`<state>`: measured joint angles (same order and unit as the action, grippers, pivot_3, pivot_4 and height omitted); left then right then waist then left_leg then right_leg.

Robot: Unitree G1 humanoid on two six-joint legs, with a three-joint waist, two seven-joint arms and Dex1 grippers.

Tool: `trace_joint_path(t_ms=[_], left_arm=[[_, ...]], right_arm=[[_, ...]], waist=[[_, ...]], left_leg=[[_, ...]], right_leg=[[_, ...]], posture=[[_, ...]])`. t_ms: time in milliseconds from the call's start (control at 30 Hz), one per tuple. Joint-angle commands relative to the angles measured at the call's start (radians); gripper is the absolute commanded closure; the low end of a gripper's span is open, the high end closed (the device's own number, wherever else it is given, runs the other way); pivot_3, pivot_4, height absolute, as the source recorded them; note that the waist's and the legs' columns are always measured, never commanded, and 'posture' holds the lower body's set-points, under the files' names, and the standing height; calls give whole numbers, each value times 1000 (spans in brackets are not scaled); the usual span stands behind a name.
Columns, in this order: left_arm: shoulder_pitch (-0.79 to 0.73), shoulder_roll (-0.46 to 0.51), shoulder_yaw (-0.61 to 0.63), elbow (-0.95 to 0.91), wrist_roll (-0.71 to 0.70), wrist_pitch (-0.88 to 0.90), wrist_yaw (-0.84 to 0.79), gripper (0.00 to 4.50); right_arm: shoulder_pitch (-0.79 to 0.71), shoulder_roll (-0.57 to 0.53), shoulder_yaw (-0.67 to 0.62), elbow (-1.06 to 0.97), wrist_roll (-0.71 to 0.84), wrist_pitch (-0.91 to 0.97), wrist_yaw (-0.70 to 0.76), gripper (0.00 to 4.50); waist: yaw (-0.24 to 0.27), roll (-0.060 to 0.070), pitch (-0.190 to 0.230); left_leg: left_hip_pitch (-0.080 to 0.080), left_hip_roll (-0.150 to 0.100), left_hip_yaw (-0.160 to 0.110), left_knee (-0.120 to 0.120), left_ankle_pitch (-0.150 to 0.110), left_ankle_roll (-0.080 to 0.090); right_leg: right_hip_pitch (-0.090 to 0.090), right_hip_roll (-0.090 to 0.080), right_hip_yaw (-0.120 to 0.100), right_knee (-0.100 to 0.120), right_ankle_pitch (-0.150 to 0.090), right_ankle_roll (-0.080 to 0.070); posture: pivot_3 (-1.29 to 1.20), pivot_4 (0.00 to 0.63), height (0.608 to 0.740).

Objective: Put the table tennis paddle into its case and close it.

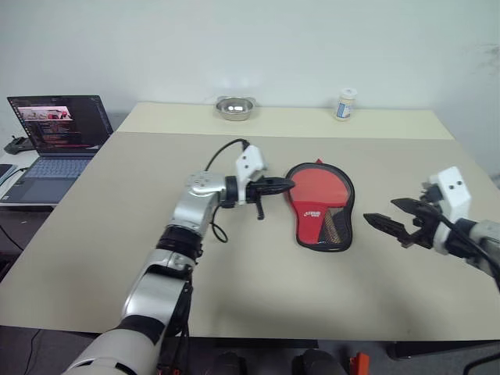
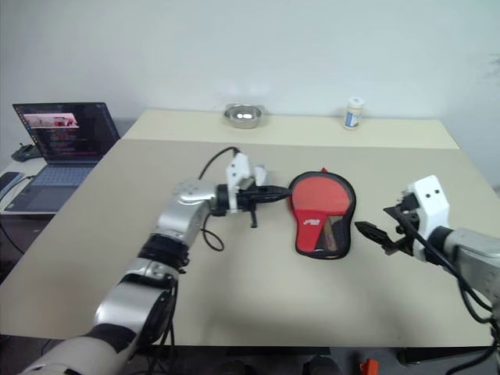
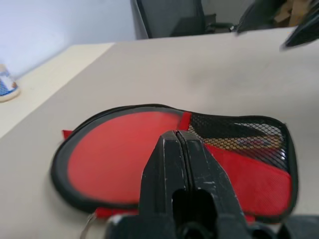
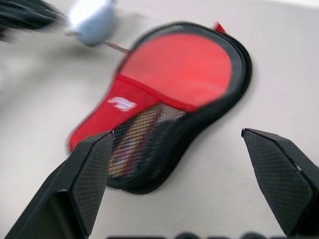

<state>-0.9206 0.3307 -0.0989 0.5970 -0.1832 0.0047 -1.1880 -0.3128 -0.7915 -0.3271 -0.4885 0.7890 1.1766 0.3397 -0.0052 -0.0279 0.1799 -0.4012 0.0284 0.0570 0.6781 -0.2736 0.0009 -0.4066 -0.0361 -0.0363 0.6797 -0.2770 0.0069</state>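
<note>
On the table (image 1: 117, 258), left to right | 1 left gripper (image 1: 283, 185), clenched, empty, just beside case | 1 case (image 1: 320, 205), red side up, flat at centre | 1 paddle, handle dimly visible through mesh | 1 right gripper (image 1: 393, 218), spread wide, empty.

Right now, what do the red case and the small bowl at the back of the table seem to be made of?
The case looks like woven fabric: matte red panels, a black mesh pocket that you can see through and a raised black edge. The red round part looks smoother; I cannot tell whether it is cloth or rubber. The bowl seems to be polished metal, probably steel: it is silver with bright reflections.
</note>
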Motion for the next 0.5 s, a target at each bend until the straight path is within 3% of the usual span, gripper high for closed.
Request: trace_joint_path(t_ms=[33,233,500], left_arm=[[6,47,56,-101,-62,50,-15,4477],[49,118,79,-206,-87,105,-4,4477],[90,131,69,-300,-86,144,30,4477]], right_arm=[[-50,22,68,75,-86,-75,-14,0],[-120,77,201,259,-208,-174,19,0],[-165,162,274,445,-306,-257,65,0]], waist=[[2,0,0],[4,0,0],[4,0,0]], left_leg=[[0,0,0,0,0,0],[0,0,0,0,0,0],[0,0,0,0,0,0]], right_leg=[[0,0,0,0,0,0],[0,0,0,0,0,0],[0,-1,0,0,0,0]], posture=[[0,150,740],[0,150,740],[0,150,740]])
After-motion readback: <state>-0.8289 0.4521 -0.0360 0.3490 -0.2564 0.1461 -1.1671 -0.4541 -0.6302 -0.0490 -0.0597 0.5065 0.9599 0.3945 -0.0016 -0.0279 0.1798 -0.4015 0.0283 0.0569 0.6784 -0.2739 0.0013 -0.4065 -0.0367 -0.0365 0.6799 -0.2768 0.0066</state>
